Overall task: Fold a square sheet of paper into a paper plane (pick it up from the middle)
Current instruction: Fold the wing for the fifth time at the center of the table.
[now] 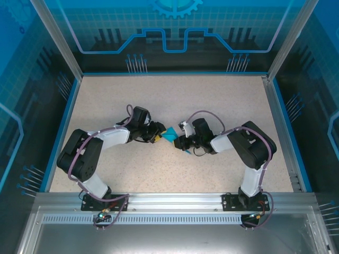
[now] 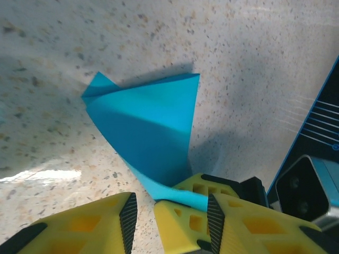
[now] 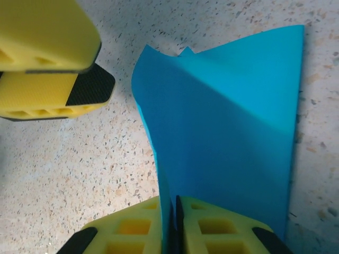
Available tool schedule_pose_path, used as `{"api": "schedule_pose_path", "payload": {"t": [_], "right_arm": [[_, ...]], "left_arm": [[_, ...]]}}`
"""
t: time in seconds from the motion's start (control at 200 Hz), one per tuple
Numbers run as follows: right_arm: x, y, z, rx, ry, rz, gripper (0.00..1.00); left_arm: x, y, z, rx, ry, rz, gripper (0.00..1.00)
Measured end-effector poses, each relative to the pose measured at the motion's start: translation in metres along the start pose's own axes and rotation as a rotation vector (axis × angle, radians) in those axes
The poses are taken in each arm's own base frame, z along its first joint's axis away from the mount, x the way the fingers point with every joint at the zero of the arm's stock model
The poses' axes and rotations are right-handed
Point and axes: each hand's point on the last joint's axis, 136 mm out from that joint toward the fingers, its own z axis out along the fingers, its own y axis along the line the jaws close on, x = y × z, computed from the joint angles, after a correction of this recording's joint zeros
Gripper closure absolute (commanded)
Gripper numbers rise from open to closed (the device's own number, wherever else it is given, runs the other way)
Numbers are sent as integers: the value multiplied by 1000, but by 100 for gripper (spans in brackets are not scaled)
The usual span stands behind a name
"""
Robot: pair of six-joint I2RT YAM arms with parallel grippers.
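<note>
Nearest us, the left arm [image 1: 87, 153] and right arm [image 1: 254, 145] rise from the near edge of the table [image 1: 159, 174]. Their elbows are thrown outward and their forearms lie low, angled inward, so the 2 wrists meet at mid-table. There the right gripper [image 3: 174, 206] is pressed together on the near edge of the paper [image 3: 228, 121], pinching it. We see the paper between the 2 grippers, creased and bowing up off the surface. Just beside it, the left gripper [image 1: 159, 133] has its fingers spread, gripping nothing.
</note>
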Motion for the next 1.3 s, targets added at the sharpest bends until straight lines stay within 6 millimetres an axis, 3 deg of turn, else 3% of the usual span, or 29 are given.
{"api": "schedule_pose_path", "payload": {"t": [0.275,0.93,1.301], "right_arm": [[-5,-9,0,-18,-2,93,93],[-17,-17,-1,-68,11,288,100],[-18,-22,3,-57,51,363,100]], "left_arm": [[3,-16,3,63,9,46,64],[5,-1,31,49,49,100,73],[-2,-10,38,74,40,131,76]]}}
